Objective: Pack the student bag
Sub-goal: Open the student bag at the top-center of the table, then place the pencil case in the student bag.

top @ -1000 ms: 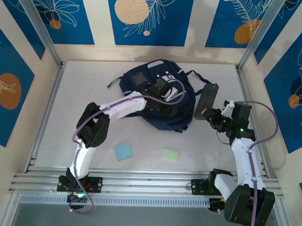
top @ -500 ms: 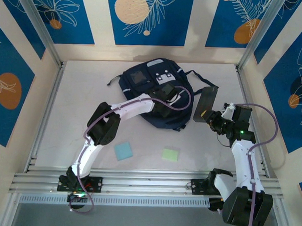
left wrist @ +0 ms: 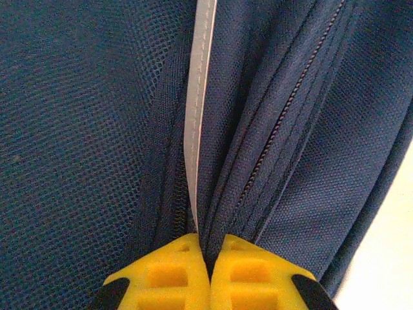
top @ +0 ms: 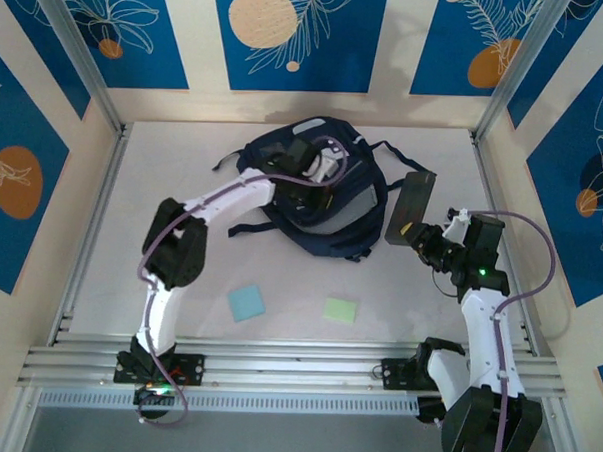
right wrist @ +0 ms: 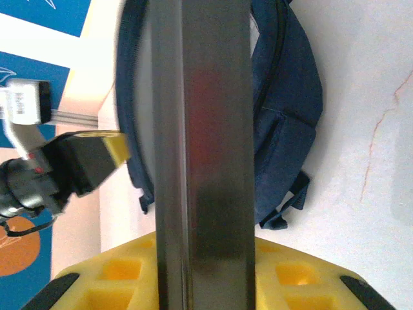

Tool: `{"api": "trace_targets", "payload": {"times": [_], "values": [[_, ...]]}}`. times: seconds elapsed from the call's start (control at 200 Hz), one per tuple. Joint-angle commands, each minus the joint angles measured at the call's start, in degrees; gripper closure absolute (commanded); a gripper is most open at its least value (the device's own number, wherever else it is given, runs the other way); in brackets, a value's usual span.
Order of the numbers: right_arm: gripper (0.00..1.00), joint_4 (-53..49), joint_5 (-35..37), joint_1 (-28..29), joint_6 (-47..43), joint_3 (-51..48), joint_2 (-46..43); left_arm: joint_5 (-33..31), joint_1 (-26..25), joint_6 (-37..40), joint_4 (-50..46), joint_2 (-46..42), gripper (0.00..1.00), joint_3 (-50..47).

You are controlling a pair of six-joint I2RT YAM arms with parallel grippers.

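While the left gripper (left wrist: 208, 252) pinches a fold of the student bag (top: 346, 228) at the far middle of the table (top: 184, 171), the right gripper (top: 428, 237) clamps a dark slab (top: 407, 206) beside it, likely needing the mouth spread first.

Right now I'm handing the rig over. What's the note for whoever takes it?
Left pincer: shut on a fold of the bag beside its zip.
Right pincer: shut on a dark flat slab, held to the bag's right.
Blue pad and green pad lie on the table, near side.
Done: both grasps.
Left: slab into the bag, then probably the pads.
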Motion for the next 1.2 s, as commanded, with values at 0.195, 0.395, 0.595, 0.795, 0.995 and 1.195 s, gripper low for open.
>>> {"api": "trace_targets", "payload": {"times": [0.195,0.395,0.595,0.795,0.995,1.195], "values": [[0.8,15.4,-0.24,11.35,7.4,-3.14,4.47,20.34,2.92,-21.04,17.43,-6.31,1.0,-3.66],[0.8,25.94,3.55,20.78,11.43,-1.64,14.28,23.04,2.93,-27.06,24.17,-7.93,1.0,-4.66],[0.8,35.58,3.72,24.59,13.95,4.21,28.38,22.97,2.88,-27.73,25.64,-8.6,1.0,-5.01],[0.81,43.21,7.04,28.19,16.4,11.44,41.01,23.4,2.91,-29.22,27.9,-8.26,1.0,-6.04],[0.8,51.01,9.69,30.69,23.44,18.0,54.6,23.71,2.95,-31.15,30.38,-8.34,1.0,-6.7],[0.78,52.93,6.77,33.38,27.4,23.75,62.54,22.58,3.24,-30.88,29.8,-8.66,1.0,-6.9]]}}
